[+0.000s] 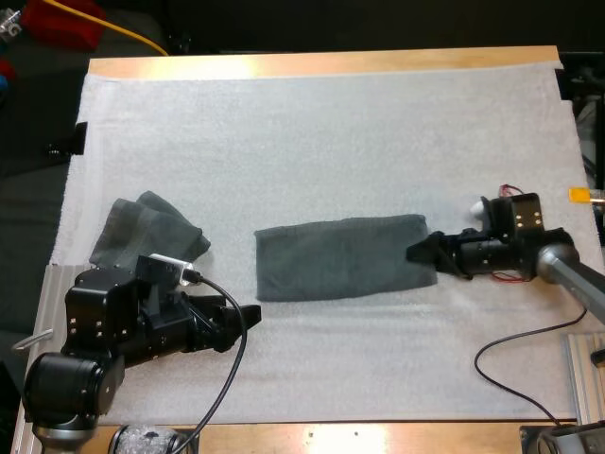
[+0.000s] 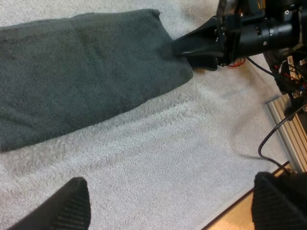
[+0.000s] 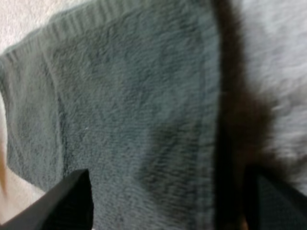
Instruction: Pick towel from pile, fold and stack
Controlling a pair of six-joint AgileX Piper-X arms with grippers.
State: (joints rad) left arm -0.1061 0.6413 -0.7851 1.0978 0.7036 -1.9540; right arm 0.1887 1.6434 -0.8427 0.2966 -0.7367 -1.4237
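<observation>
A dark grey-green towel [image 1: 340, 257] lies flat on the white mat [image 1: 331, 123], folded into a long strip. My right gripper [image 1: 416, 252] is at its right end, low over the mat. In the right wrist view its fingers [image 3: 67, 201] stand apart over the towel [image 3: 134, 120] near its hemmed edge, so my right gripper [image 3: 168, 203] is open. My left gripper [image 1: 248, 322] sits left of and below the strip, open [image 2: 168, 203] with bare mat between its fingers. From the left wrist, the towel [image 2: 81, 72] stretches away to the right gripper [image 2: 192, 48] at its far corner.
A second towel [image 1: 146, 232], loosely crumpled, rests at the mat's left side just behind my left arm. A black cable [image 1: 529, 369] loops across the mat's right front. A metal rail [image 2: 288, 129] runs along the table's right edge.
</observation>
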